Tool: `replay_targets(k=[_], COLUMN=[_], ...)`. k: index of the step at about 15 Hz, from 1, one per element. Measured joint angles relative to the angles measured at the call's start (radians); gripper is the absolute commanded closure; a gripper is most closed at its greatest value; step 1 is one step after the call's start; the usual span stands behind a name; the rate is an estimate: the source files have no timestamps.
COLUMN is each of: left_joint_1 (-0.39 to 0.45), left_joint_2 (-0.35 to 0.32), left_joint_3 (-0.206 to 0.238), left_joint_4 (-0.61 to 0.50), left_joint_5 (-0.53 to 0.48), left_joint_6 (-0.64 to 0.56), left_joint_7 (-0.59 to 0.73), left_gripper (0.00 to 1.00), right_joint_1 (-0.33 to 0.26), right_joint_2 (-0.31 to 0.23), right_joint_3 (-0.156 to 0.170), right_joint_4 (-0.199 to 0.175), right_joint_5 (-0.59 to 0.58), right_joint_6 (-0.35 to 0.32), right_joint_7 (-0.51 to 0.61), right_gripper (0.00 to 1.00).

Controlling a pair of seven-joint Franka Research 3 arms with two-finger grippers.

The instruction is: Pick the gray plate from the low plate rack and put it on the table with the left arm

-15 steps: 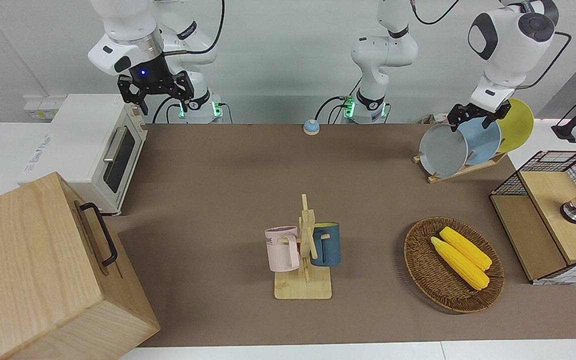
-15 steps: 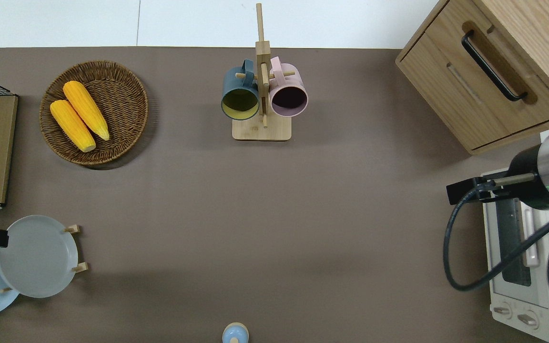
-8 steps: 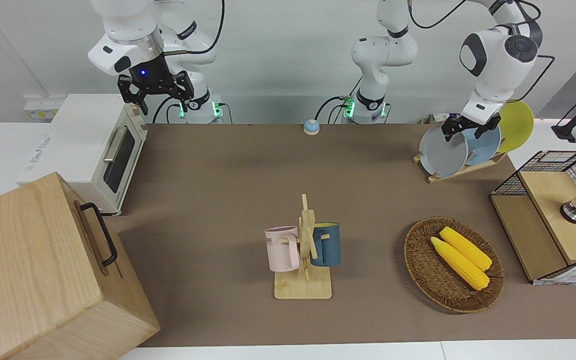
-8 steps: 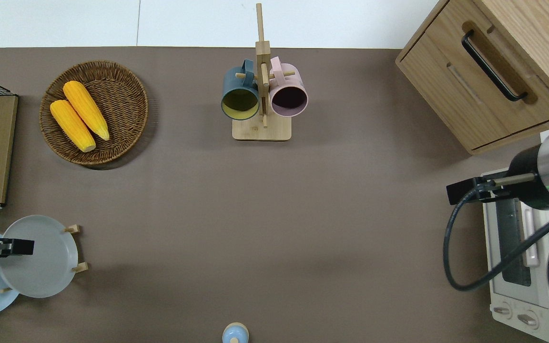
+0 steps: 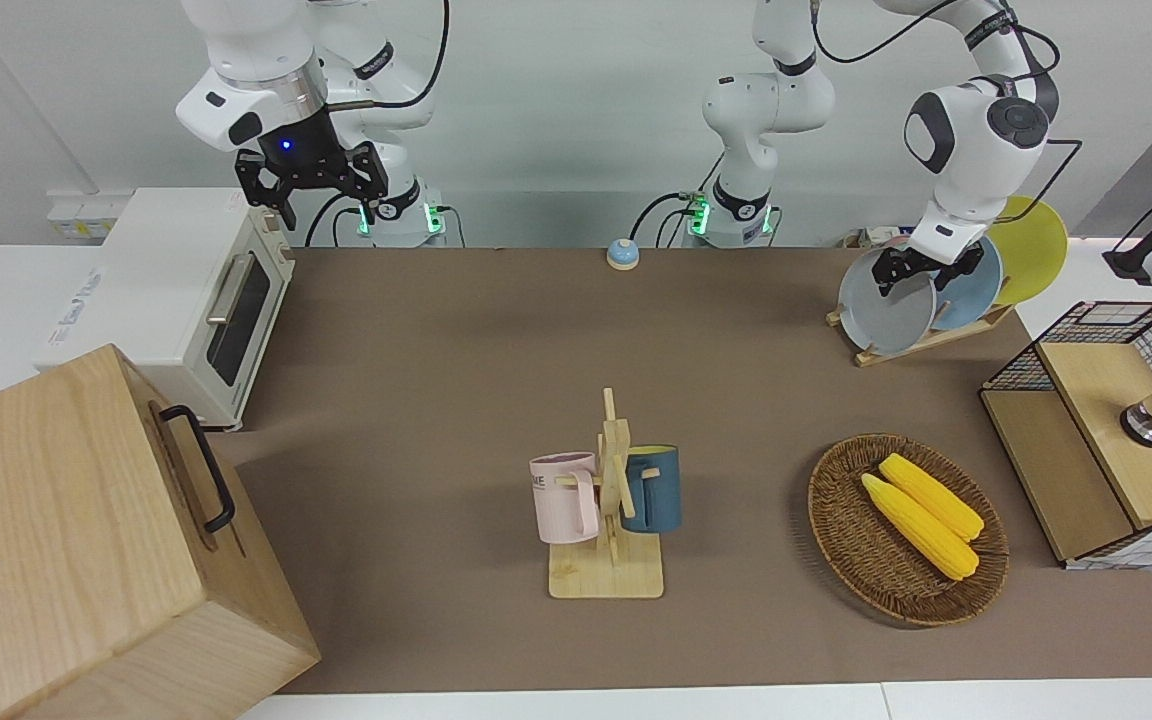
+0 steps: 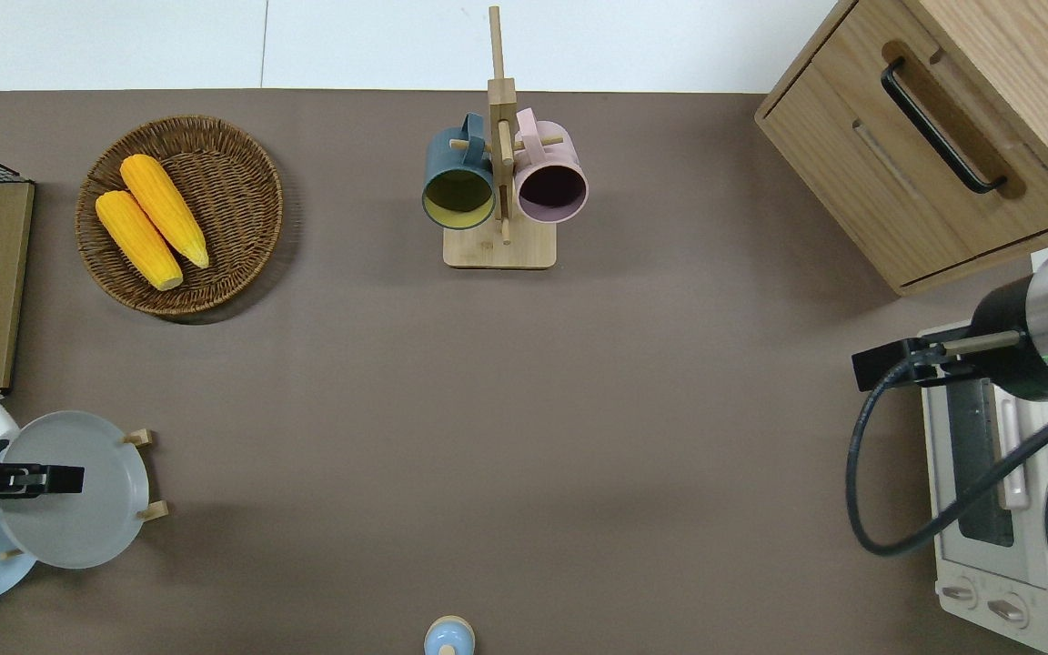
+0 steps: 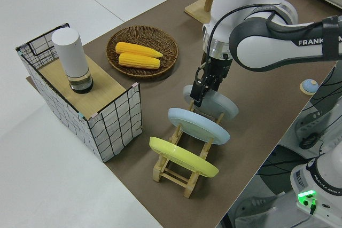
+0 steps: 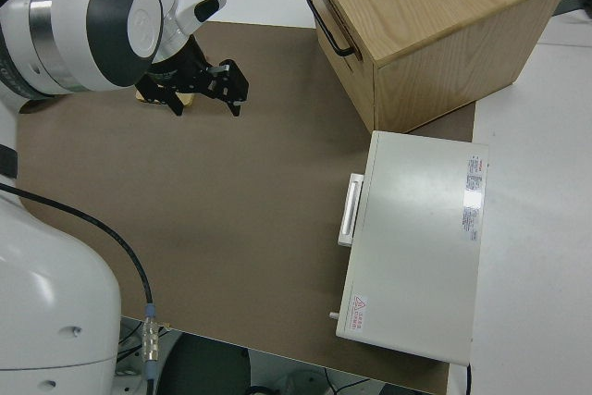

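The gray plate (image 5: 881,310) (image 6: 92,518) (image 7: 222,105) leans in the slot of the low plate rack (image 5: 921,345) (image 6: 153,511) (image 7: 176,172) that lies farthest from the robots, at the left arm's end of the table (image 5: 456,380). My left gripper (image 5: 921,270) (image 6: 65,478) (image 7: 196,97) is open and hangs at the plate's upper rim, over its face in the overhead view. I cannot tell whether the fingers touch the plate. My right gripper (image 5: 321,205) (image 8: 205,99) is open, empty and parked.
A sky-blue plate (image 5: 976,290) and a yellow plate (image 5: 1036,250) fill the rack's other slots. A wicker basket (image 5: 836,520) of corn, a wire-sided box (image 5: 1096,430), a mug stand (image 5: 608,500), a bell (image 5: 622,254), a toaster oven (image 5: 186,300) and a wooden cabinet (image 5: 66,540) stand around.
My left gripper has come down from above the sky-blue plate and shifted onto the gray plate's upper rim. The plates and the right arm have not moved.
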Motion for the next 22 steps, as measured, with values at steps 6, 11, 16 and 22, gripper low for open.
replay_targets(k=[6,11,16,22], left_joint_1=[0.000,-0.001,-0.001,-0.003], left_joint_2=[-0.006,-0.009,-0.015,-0.036], left_joint_3=[0.000,-0.004,-0.006,-0.028], left_joint_4=[-0.002,-0.002,-0.001,0.100], left_joint_5=[0.000,-0.001,-0.001,0.001], left_joint_6=[0.000,0.001,-0.003,-0.148], left_joint_7=[0.000,-0.002,-0.002,0.003], left_gripper=[0.86,1.00,1.00,1.00], right_joint_1=[0.000,0.000,0.000,0.000], right_joint_2=[0.000,0.000,0.000,0.000], right_joint_3=[0.000,0.000,0.000,0.000], right_joint_4=[0.000,0.000,0.000,0.000], right_joint_5=[0.000,0.000,0.000,0.000], right_joint_6=[0.000,0.000,0.000,0.000], right_joint_7=[0.000,0.000,0.000,0.000], right_gripper=[0.011,0.011,0.013,0.013])
